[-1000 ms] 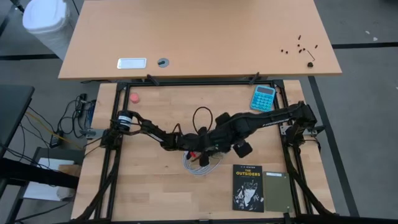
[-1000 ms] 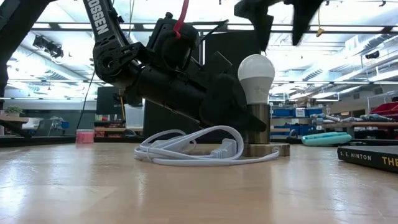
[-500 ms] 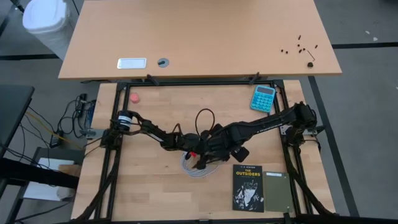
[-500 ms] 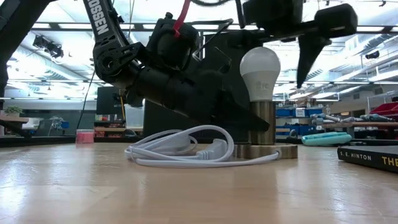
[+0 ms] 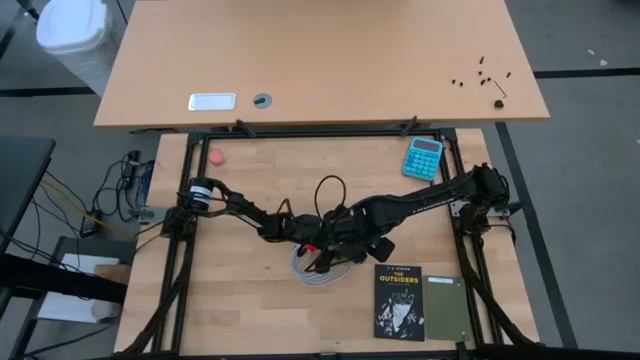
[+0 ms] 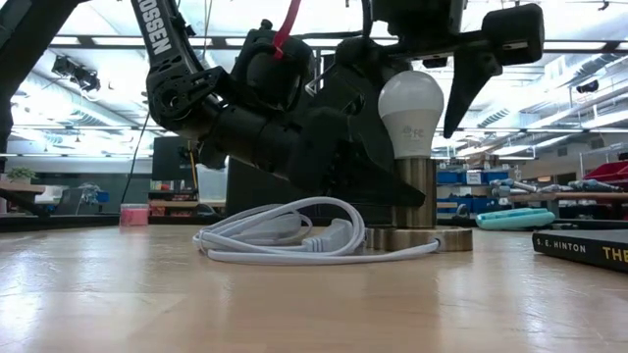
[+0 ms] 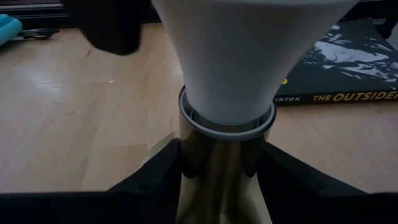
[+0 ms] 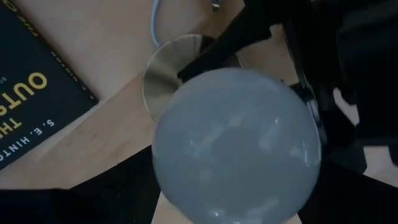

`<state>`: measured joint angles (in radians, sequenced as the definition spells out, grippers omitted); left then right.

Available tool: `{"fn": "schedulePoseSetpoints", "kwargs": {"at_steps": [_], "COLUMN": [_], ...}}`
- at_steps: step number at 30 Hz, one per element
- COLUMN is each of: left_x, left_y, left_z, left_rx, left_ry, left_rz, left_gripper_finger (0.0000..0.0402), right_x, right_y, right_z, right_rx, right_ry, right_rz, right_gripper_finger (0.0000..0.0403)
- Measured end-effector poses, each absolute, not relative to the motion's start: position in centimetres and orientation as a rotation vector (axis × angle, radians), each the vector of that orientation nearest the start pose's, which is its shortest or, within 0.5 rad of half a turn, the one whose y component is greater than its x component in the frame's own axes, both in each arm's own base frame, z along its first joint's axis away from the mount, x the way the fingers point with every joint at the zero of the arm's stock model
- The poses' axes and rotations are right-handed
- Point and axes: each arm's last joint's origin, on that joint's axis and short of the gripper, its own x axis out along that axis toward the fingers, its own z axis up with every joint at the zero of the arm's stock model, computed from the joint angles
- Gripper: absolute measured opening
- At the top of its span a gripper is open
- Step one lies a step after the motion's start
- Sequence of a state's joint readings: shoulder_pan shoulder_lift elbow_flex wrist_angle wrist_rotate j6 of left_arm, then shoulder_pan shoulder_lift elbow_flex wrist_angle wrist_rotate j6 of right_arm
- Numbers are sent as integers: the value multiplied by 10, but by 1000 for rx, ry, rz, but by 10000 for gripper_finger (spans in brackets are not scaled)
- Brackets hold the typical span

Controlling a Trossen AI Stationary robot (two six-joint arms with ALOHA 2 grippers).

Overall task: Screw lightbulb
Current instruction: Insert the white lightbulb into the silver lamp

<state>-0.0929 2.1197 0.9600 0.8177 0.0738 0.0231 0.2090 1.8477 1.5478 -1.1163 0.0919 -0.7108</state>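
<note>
A: Right gripper [image 6: 437,93] hangs over the small white pear-shaped lightbulb [image 6: 411,113], fingers apart either side of its dome, not clamped.

B: And the bulb?

A: Upright in the brass-coloured cylindrical socket [image 6: 417,201] mid-table, toward the front edge; left gripper [image 7: 221,177] clamped on that socket. Axis vertical, directly beneath the right gripper.

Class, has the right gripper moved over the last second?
Yes. The right gripper has dropped from above the lightbulb to straddle it, fingers either side.

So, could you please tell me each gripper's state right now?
Left gripper: shut on the socket.
Right gripper: open around the lightbulb.
</note>
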Motion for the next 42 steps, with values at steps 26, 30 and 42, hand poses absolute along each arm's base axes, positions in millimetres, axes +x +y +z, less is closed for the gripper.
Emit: {"fn": "schedulePoseSetpoints", "kwargs": {"at_steps": [26, 30, 42], "left_x": [400, 400, 400], "left_y": [-40, -40, -40], "left_z": [95, 96, 96], "left_rx": [32, 32, 31], "left_ry": [335, 335, 334], "left_rz": [-184, -184, -183], "left_gripper_finger": [184, 184, 184], "right_x": [354, 355, 358], "right_y": [82, 82, 84], "right_z": [248, 248, 249], "right_rx": [-966, -986, -968], "right_ry": [1197, 1177, 1131], "right_rz": [777, 792, 820], "right_gripper_finger": [307, 307, 307]}}
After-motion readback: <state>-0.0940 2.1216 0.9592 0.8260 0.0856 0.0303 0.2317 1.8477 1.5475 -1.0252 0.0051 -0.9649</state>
